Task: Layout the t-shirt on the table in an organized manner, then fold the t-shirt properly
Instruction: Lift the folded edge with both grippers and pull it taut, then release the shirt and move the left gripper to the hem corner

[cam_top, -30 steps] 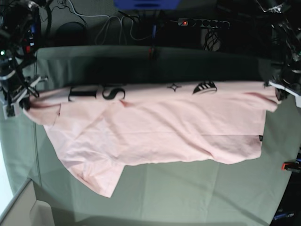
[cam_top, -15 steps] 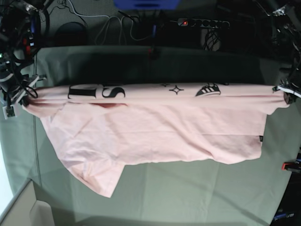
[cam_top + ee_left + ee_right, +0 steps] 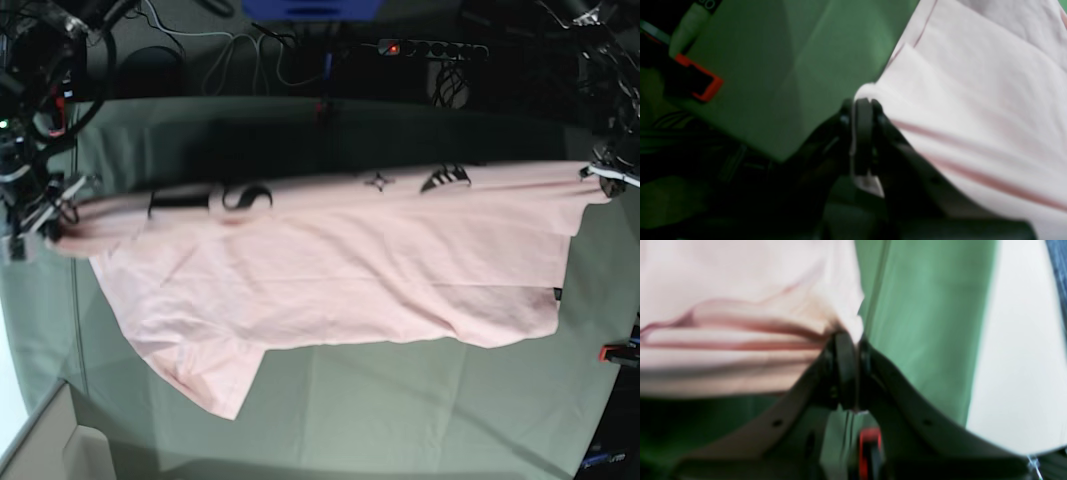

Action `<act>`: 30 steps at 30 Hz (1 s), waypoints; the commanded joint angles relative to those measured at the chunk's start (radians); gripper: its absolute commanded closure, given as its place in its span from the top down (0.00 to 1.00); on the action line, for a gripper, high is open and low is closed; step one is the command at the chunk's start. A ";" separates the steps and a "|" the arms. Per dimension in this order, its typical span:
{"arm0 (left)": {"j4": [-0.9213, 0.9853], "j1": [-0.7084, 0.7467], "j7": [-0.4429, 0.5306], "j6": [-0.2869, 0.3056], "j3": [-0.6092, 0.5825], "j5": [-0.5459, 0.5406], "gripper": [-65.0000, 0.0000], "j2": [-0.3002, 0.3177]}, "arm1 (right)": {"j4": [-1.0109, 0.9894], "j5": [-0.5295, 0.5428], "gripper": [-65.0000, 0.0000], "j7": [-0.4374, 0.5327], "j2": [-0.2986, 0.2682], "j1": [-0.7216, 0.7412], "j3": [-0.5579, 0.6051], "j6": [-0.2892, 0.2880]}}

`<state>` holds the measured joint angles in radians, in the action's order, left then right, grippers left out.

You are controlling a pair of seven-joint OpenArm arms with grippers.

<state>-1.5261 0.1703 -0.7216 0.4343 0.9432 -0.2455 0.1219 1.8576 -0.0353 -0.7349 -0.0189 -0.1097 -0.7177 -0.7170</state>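
Pale pink t-shirt (image 3: 330, 270) held by one edge between the two arms, seen from the base camera and both wrist cameras. The right gripper (image 3: 45, 215) is clenched on the corner of the t-shirt nearest it; in the right wrist view the dark fingers (image 3: 845, 370) meet with a thin sliver of pink cloth pinched between them, and gathered folds of the fabric (image 3: 740, 326) fan away from the fingertips to one side. The left gripper (image 3: 600, 175) is likewise clamped on the opposite corner; in the left wrist view the fingers (image 3: 863, 133) are pressed together over a narrow strip of cloth, and the shirt (image 3: 973, 110) spreads out from the tips in long creases. Both wrist views are blurred, so the exact hem or seam gripped cannot be told.

Between the grippers the held edge runs as a taut, slightly rolled band showing black lettering (image 3: 210, 200), a small star outline (image 3: 377, 181) and a dark graphic (image 3: 445, 178). Below that band the rest of the garment lies on the table (image 3: 400, 410), its grey-green cloth bare on the near side of the shirt. One sleeve (image 3: 210, 375) lies as a pointed flap, nearer the right gripper than the left. A red clamp (image 3: 698, 83) sits on the table edge beside the left gripper.
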 commanded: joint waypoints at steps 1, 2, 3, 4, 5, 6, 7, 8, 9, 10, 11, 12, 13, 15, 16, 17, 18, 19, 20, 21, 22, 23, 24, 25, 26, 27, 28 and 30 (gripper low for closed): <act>-0.026 -0.005 0.044 -0.021 0.013 0.010 0.00 0.026 | 0.033 -0.004 0.00 0.015 -0.013 0.014 -0.027 0.019; -0.026 -0.005 0.044 -0.021 0.013 0.010 0.00 0.026 | 0.040 0.010 0.00 0.011 -0.010 0.017 -0.033 0.019; -0.026 -0.005 0.043 -0.021 0.013 0.010 0.00 0.026 | 0.040 0.012 0.00 0.011 -0.008 0.017 -0.035 0.019; -0.026 -0.005 0.041 -0.021 0.013 0.010 0.00 0.025 | 0.040 0.010 0.00 0.011 -0.008 0.012 -0.027 0.019; -0.024 -0.005 0.041 -0.021 0.013 0.010 0.00 0.025 | 0.040 0.008 0.00 0.010 -0.006 0.009 -0.018 0.019; -0.020 -0.005 0.041 -0.021 0.013 0.010 0.00 0.023 | 0.037 0.008 0.00 0.010 -0.005 -0.008 -0.013 0.019; -0.017 -0.005 0.044 -0.021 0.013 0.010 0.00 0.023 | 0.029 0.008 0.00 0.011 -0.005 -0.029 -0.009 0.019; -0.017 -0.005 0.044 -0.021 0.013 0.010 0.00 0.023 | 0.018 0.008 0.00 0.016 -0.006 -0.041 0.004 0.019; -0.015 -0.005 0.044 -0.021 0.013 0.010 0.00 0.023 | 0.009 0.008 0.00 0.019 -0.010 -0.055 0.014 0.019; -0.014 -0.005 0.044 -0.021 0.013 0.010 0.00 0.023 | 0.000 0.008 0.00 0.019 -0.011 -0.069 0.020 0.019; -0.014 -0.005 0.044 -0.021 0.013 0.010 0.00 0.023 | -0.006 0.008 0.00 0.019 -0.011 -0.077 0.019 0.019; -0.014 -0.004 0.044 -0.021 0.013 0.010 0.00 0.023 | -0.011 0.008 0.00 0.019 -0.011 -0.084 0.019 0.019; -0.014 -0.004 0.044 -0.021 0.013 0.010 0.00 0.023 | -0.013 0.008 0.00 0.019 -0.011 -0.092 0.017 0.019; -0.015 -0.004 0.040 -0.021 0.013 0.010 0.00 0.023 | -0.020 0.008 0.00 0.019 -0.011 -0.117 0.017 0.019; -0.015 -0.004 0.040 -0.021 0.013 0.010 0.00 0.023 | -0.022 0.008 0.00 0.019 -0.011 -0.127 0.017 0.019; -0.015 -0.002 0.040 -0.021 0.013 0.011 0.00 0.023 | -0.023 0.008 0.00 0.019 -0.011 -0.138 0.017 0.019; -0.015 0.002 0.040 -0.021 0.013 0.016 0.00 0.023 | -0.025 0.008 0.00 0.019 -0.010 -0.152 0.017 0.019; -0.014 0.016 0.046 -0.021 0.013 0.016 0.00 0.023 | -0.025 0.008 0.00 0.019 -0.008 -0.170 0.017 0.019; -0.014 0.028 0.047 -0.021 0.010 0.011 0.00 0.023 | -0.025 0.008 0.00 0.019 -0.005 -0.189 0.017 0.019; -0.014 0.035 0.047 -0.021 0.007 0.011 0.00 0.023 | -0.028 0.008 0.00 0.019 -0.002 -0.203 0.017 0.019; -0.014 0.041 0.047 -0.021 0.007 0.011 0.00 0.023 | -0.039 0.008 0.00 0.019 0.000 -0.219 0.019 0.019; -0.007 0.042 0.049 -0.021 0.007 0.011 0.00 0.022 | -0.057 0.008 0.00 0.019 0.004 -0.233 0.022 0.019; 0.006 0.042 0.049 -0.021 0.007 0.011 0.00 0.019 | -0.079 0.008 0.00 0.019 0.006 -0.238 0.022 0.019; 0.023 0.042 0.049 -0.021 0.007 0.011 0.00 0.012 | -0.108 0.008 0.00 0.019 0.004 -0.241 0.022 0.019; 0.037 0.042 0.049 -0.021 0.006 0.011 0.00 0.011 | -0.137 0.008 0.00 0.019 0.000 -0.242 0.022 0.019; 0.049 0.044 0.049 -0.021 0.006 0.011 0.00 0.009 | -0.166 0.008 0.00 0.021 -0.002 -0.242 0.019 0.019; 0.062 0.047 0.049 -0.021 0.006 0.011 0.00 0.009 | -0.195 0.008 0.00 0.021 -0.006 -0.242 0.019 0.019; 0.083 0.056 0.049 -0.021 0.006 0.010 0.00 0.009 | -0.227 0.008 0.00 0.021 -0.026 -0.246 0.020 0.019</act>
<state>-1.4288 0.2237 -0.6945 0.4191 0.9436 -0.2295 0.1139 1.6131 -0.0196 -0.7273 -0.0250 -0.3523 -0.6907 -0.7094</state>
